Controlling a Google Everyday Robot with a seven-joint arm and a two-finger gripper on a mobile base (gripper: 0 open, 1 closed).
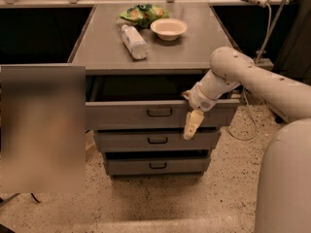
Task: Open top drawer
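Three grey drawers stack beneath the worktop [107,47], and the top drawer [146,113] already stands part-way out from under the front edge, with a dark gap showing above its front panel. The gripper [192,120] hangs over that panel below the front right corner of the worktop, well to the right of the black centre handle [159,112]; it is spread, with one finger behind the panel's upper lip and the other in front. The main risk, as I judge it, comes from that off-centre position: a pull from the right end could skew the drawer on its runners and bind it, or the gripper could slide off the lip and lose the drawer altogether. A hard, long pull might carry the drawer past its stops or drag the whole cabinet forward. That jolt could set rolling the bottle [133,41] that lies on its side near the middle of the worktop, while the bowl [168,28] and green bag [143,13] toward the back edge look steadier. The arm [252,79] also passes close to the front right corner and could knock it if it swings
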